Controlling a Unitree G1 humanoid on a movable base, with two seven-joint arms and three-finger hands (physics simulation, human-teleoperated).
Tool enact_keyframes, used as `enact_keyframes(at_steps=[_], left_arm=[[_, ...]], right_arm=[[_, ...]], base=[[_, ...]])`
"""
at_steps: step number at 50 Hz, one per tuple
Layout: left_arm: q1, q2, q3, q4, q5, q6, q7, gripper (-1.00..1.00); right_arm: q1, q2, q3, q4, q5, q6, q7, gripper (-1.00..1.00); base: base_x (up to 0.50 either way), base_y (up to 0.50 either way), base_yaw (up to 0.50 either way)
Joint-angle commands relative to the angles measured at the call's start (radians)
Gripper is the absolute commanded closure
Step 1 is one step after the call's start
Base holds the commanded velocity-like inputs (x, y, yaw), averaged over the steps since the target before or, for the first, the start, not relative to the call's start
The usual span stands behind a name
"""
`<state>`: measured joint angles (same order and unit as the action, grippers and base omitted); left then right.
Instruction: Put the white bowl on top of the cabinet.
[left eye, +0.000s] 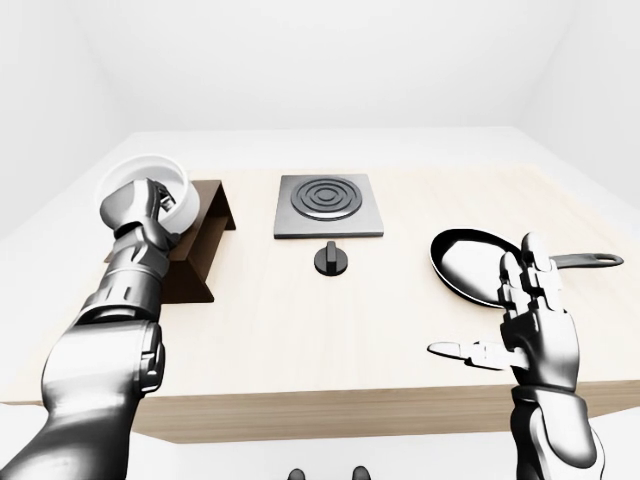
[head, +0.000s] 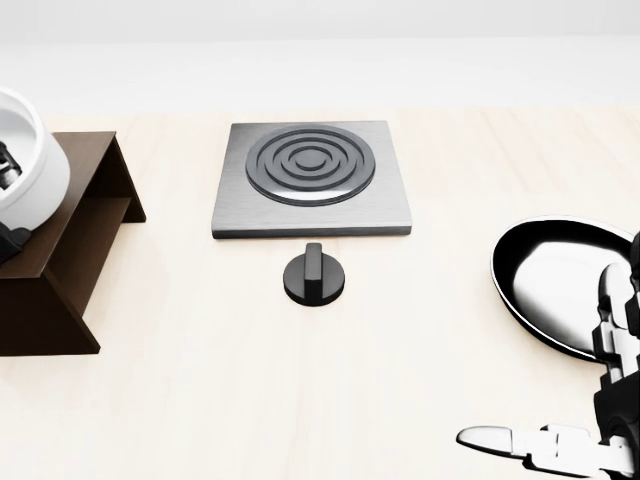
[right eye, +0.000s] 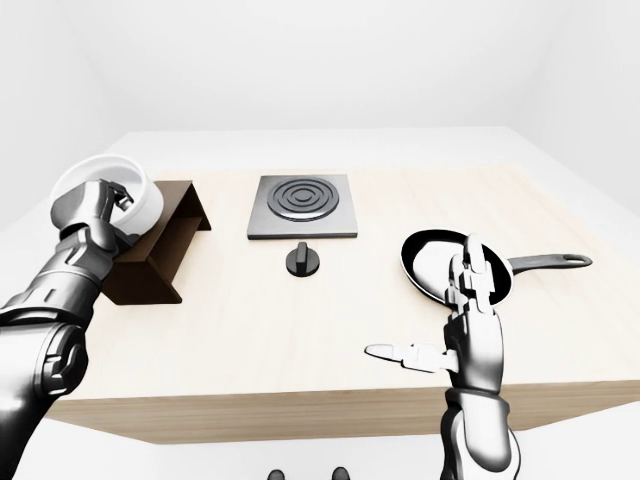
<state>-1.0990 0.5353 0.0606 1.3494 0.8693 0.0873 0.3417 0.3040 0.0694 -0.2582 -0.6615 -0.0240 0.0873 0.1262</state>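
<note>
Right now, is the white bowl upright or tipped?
Tipped: the white bowl leans sideways in the left hand above the dark cabinet, opening facing the camera.

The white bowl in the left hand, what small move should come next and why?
Probably lower the white bowl a little and level it on the cabinet, then open the fingers. The left hand grips its rim, and the bowl sits tilted over the cabinet's top; whether it already touches is unclear.

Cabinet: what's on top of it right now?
The white bowl, tilted and gripped at its rim by the left hand, is over the cabinet top. The hand covers the underside, so whether it touches can't be seen.
</note>
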Motion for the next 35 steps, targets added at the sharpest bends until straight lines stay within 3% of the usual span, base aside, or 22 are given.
enact_keyframes(at_steps=[1, 35], left_arm=[[-0.007, 0.0, -0.001, -0.017, 0.026, 0.0, 0.056, 1.0], [0.014, 0.007, 0.007, -0.012, 0.012, 0.0, 0.06, 1.0]], right_arm=[[0.003, 0.001, 0.002, -0.001, -0.001, 0.0, 0.001, -1.0], [0.012, 0.003, 0.016, 0.004, -0.01, 0.0, 0.001, -1.0]], base=[[0.0, 0.0, 0.0], [0.0, 0.0, 0.0]])
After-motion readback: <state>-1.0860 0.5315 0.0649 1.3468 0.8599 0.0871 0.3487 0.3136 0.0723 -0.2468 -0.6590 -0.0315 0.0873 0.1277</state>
